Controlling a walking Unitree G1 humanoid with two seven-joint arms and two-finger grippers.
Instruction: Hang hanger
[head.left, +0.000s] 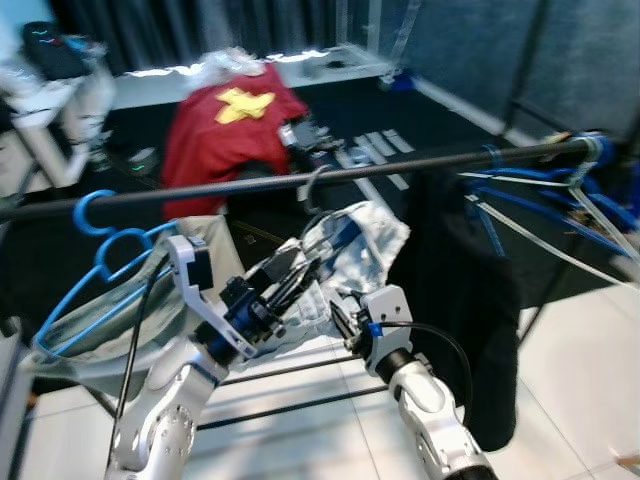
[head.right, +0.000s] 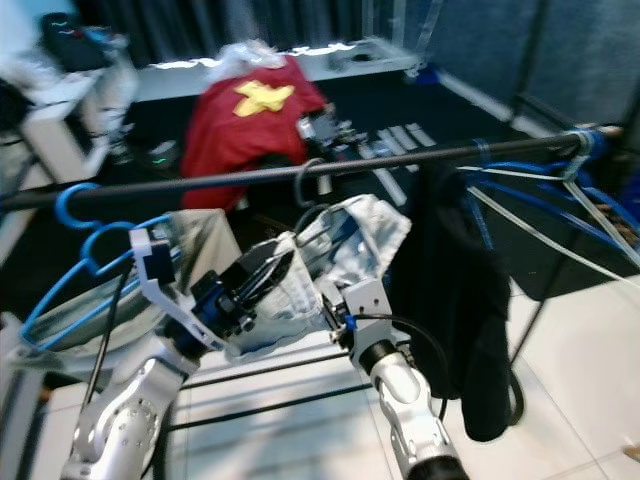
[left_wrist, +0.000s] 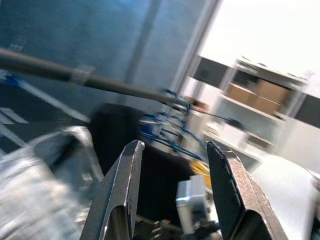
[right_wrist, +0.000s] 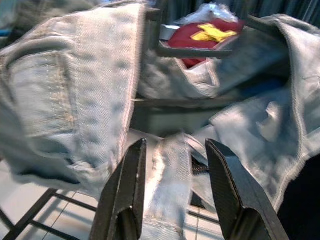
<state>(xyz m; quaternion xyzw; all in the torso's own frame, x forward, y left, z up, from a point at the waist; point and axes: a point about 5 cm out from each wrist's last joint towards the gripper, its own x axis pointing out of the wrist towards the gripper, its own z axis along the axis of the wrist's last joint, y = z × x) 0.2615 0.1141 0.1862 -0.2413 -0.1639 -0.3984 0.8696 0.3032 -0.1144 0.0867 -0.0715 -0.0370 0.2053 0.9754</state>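
A dark rail runs across the view at chest height. A hanger's grey hook sits over the rail near its middle, and a pale denim garment hangs bunched below it. My left gripper reaches up against the denim from the lower left. In the left wrist view it is open with nothing between its fingers. My right gripper is just below the denim's lower edge. The right wrist view shows it open, with folds of denim close in front.
A black garment hangs on the rail right of the denim. Blue hangers crowd the rail's right end. Another blue hanger with a grey-green cloth hangs at the left. A red shirt lies behind the rail. The floor is white tile.
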